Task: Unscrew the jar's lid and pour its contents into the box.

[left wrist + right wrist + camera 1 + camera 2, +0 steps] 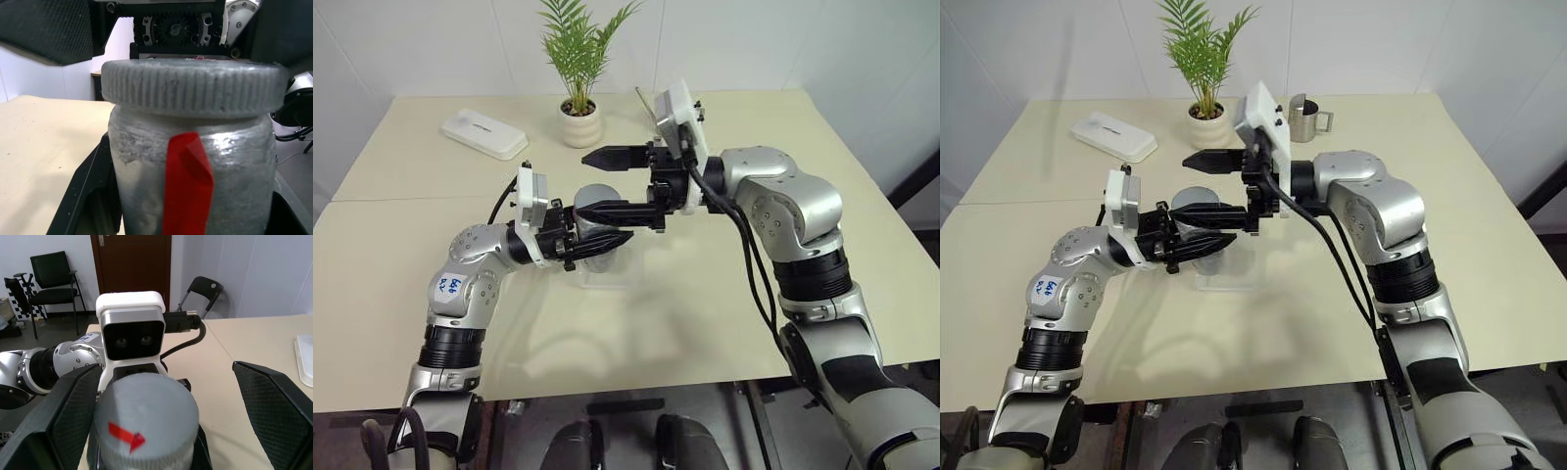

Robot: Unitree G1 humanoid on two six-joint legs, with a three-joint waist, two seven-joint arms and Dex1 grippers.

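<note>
My right gripper (156,396) has its two black fingers (63,411) spread wide, though not fully, one each side of the lid (146,428), neither touching it yet; my left gripper (597,245) is clamped hard round the jar (190,171) below the cap, holding it upright just above the box (607,274) near the table's (724,294) middle. Step in hand, I reckon: get the right fingers onto the lid and twist it off. To do it well, centre the lid btwn the pads first, since in the right wrist view it sits nearer one finger than the other, so an early close would shove the jar sideways in my left grip. Pads should land on the ribbed edge, not over the top face and not down on the jar's shoulder. Close firm, then turn about the jar's axis w/ the left hand dead still; lift only once the thread lets go, and keep the jar upright so nothing spills. Jar itself: small, silvery-grey, rough mottled skin, a red strip running down its side. Lid is grey, as wide as the jar, fine ridges round the rim, a red arrow on top. Contents hidden, lid on. Box is a shallow clear tray, right under the jar.
</note>
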